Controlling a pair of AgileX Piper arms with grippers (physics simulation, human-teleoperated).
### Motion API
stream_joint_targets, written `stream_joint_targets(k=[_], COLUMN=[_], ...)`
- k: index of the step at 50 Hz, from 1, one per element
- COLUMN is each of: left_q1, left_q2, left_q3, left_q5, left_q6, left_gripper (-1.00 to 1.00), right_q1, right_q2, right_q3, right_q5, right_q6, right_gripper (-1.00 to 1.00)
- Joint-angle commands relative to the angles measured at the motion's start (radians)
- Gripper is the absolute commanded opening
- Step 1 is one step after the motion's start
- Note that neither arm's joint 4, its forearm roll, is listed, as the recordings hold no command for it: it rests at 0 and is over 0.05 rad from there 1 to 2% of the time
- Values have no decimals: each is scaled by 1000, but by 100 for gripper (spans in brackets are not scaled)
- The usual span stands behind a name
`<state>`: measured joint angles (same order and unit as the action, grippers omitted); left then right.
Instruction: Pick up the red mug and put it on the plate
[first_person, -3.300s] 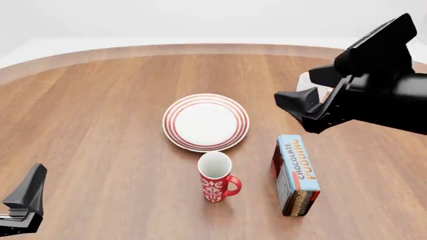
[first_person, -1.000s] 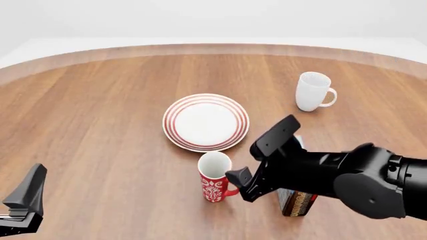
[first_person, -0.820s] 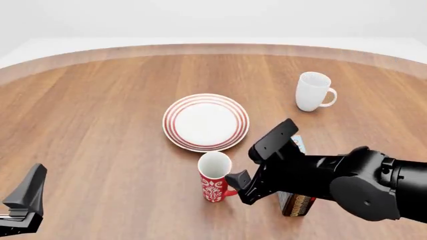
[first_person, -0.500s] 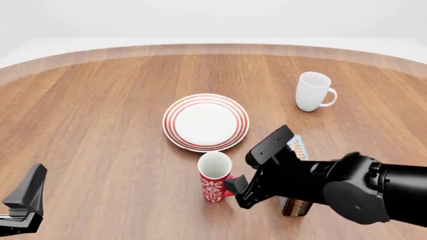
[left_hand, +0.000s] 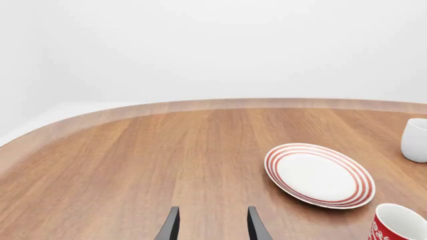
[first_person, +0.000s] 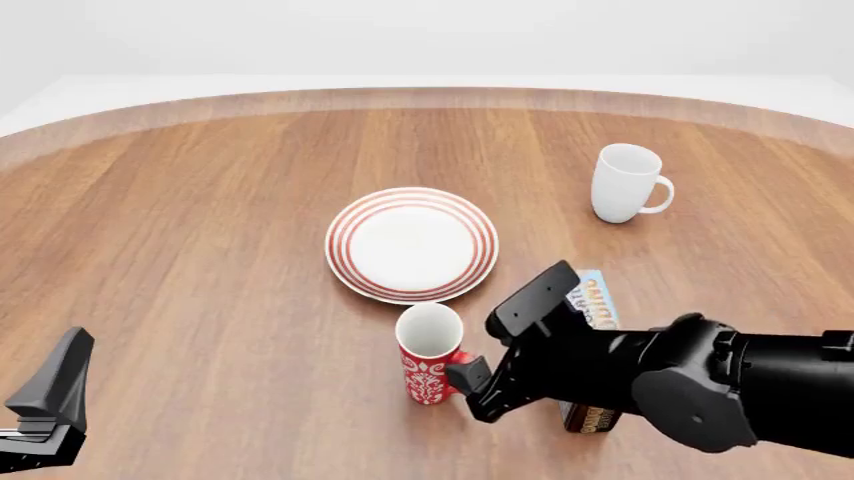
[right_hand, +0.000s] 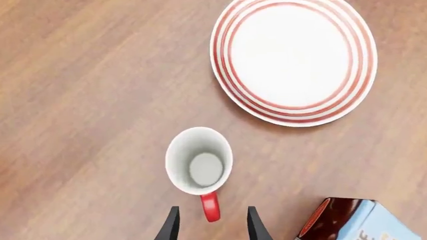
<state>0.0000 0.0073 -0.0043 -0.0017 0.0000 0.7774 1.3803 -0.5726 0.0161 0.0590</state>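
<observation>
The wooden table (first_person: 200, 220) carries the plate (first_person: 412, 244), red mug (first_person: 429, 355), white mug (first_person: 625, 183) and pudding box (first_person: 591, 300).

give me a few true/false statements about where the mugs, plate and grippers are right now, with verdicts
1. The red mug stands upright on the table, off the plate. True.
2. The right gripper is shut on the red mug's handle. False: its fingers are open on either side of the handle, not closed on it.
3. The white mug sits on the plate. False: it stands on the table, apart from the plate, which holds nothing.
4. The chocolate pudding box is partly hidden behind the right arm in the front view. True.
5. The left gripper holds the plate. False: it is open and holds nothing.
</observation>
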Motion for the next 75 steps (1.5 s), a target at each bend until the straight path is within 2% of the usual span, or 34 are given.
stream_joint_targets(k=[1,40,64,65,75], left_q1=[0,0,0,0,0], left_q2=[0,0,0,0,0], left_q3=[0,0,0,0,0], left_q5=[0,0,0,0,0], left_q6=[0,0,0,0,0], left_gripper=[100,100,100,100,100], right_q1=[1,38,30,29,13], right_q2=[25,109,114,114,113], right_q3=[7,42,48,48,46], right_q5=[-25,-127,-143,-144,-145], right_q6=[10,62,70,69,60], right_gripper=[100,100,100,-100,-100])
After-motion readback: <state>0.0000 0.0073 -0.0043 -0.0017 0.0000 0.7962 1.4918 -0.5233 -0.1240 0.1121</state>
